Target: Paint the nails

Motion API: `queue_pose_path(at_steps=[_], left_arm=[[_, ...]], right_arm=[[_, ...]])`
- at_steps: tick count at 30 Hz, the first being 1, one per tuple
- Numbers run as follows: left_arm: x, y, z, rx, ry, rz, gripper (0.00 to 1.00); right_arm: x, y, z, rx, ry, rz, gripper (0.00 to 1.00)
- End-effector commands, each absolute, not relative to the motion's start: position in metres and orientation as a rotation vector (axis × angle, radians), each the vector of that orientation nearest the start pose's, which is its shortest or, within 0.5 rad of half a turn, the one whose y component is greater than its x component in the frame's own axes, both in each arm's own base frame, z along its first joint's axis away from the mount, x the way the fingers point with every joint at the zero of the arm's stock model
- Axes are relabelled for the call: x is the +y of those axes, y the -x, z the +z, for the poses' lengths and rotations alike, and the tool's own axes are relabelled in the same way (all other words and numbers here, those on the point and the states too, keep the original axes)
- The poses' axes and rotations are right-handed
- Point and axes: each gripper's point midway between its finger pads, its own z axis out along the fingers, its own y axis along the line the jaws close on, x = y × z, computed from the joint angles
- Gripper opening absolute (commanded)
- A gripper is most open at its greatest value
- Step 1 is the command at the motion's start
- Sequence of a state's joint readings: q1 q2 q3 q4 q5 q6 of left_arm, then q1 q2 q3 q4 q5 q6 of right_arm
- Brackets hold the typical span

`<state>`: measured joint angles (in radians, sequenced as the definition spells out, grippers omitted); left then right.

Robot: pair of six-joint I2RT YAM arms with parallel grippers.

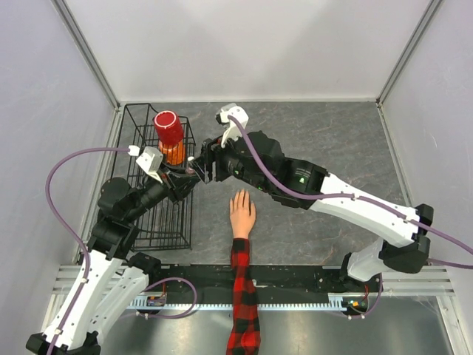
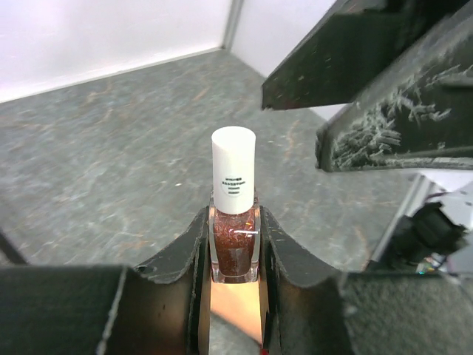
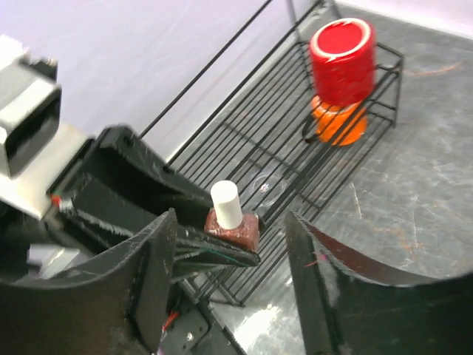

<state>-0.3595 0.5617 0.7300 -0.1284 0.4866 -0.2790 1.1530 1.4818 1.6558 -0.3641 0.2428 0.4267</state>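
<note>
top view: nails on mannequin hand, flat mid-table, too small to judge; you likely haven't started painting.
left wrist: left gripper clamped on polish bottle, cap on.
right wrist: right gripper jaws apart, near cap, not gripping. grey marbled table, pale walls.

You're looking at a glossy glass bottle wearing a smooth matt white cap; the black fingers of the right pincer are showing rough scuffing, and the tabletop is showing matt grey marbling.
</note>
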Motion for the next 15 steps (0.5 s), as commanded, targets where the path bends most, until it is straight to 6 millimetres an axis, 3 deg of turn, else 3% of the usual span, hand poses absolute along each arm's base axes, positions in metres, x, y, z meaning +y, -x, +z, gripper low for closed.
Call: queue_pose_path(at_steps=[1,2,10,13,14,15], left_arm=[[-0.163,-0.218,0.340,1.474,-0.464,-0.739,0.02],[-0.164,-0.218,0.340,1.472,-0.464,-0.741,0.02],[-0.162,-0.215,0.338,1.473,-0.467,-0.735,0.02],[-0.162,-0.212,0.338,1.476,-0.465,-0.748,0.02],[-0.164,-0.210,0.339,1.474,-0.467,-0.760,0.02],[-0.166,-0.207,0.340,1.473,-0.476,-0.783,0.02]], right_arm=[[0.413,-0.237,0.398,1.788,0.343,0.767,0.60],[0.416,-0.236,0.403,1.778,0.346,0.767,0.58],[0.446,-0.235,0.385,1.810,0.427,0.771,0.46],[0.446,-0.233,0.381,1.815,0.449,0.761,0.27],[0.446,-0.233,0.377,1.817,0.475,0.763,0.00],[0.444,-0.229,0.379,1.809,0.511,0.772,0.00]])
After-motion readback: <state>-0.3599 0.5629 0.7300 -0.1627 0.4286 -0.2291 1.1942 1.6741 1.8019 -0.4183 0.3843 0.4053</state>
